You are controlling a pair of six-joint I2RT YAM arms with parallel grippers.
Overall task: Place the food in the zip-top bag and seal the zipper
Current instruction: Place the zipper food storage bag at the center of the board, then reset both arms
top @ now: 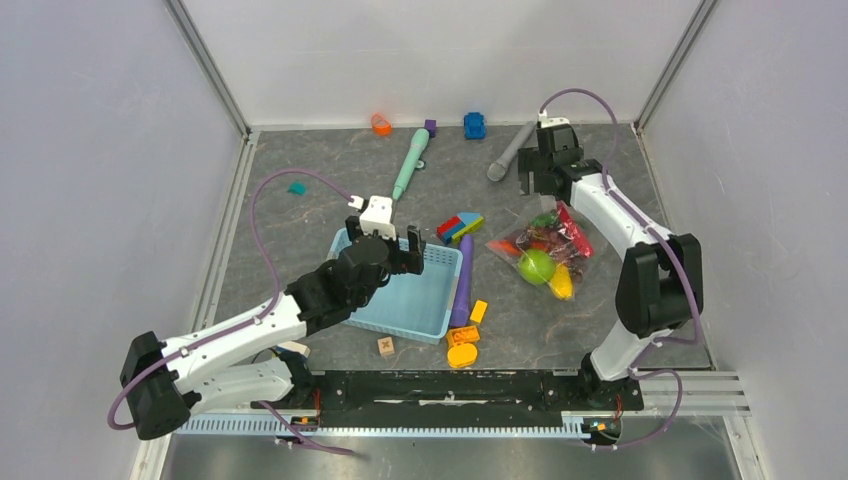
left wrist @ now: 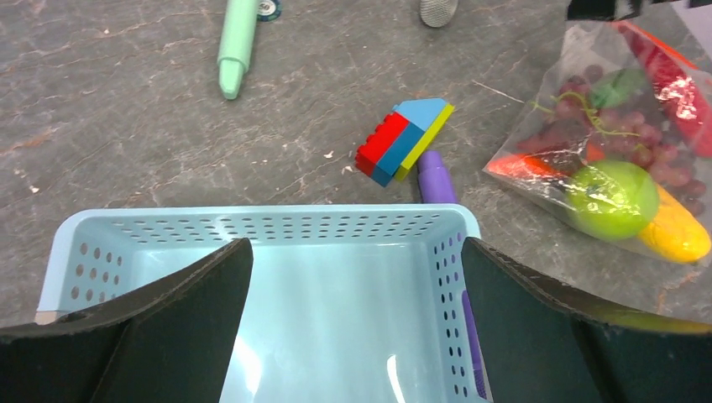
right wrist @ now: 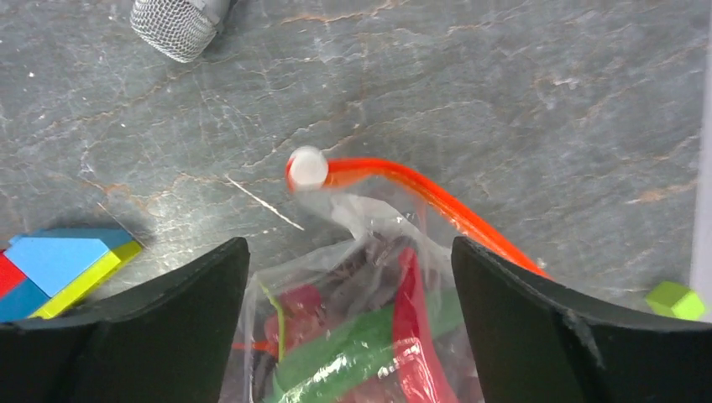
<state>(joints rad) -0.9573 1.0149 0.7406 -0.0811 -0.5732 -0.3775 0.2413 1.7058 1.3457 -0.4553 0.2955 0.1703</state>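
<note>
The zip-top bag lies right of centre, holding the food: green apple, yellow piece, grapes, red chilli and green vegetable. Its orange-red zipper curves along the far edge, with the white slider at the strip's left end. My right gripper hovers open well above that end of the bag, its fingers clear of the plastic and gripping nothing. Over the light-blue basket my left gripper is open and empty.
Stacked red, blue and yellow blocks and a purple cylinder lie between basket and bag. A mint-green tool and a microphone are farther back. Orange blocks and a wooden cube sit near the front.
</note>
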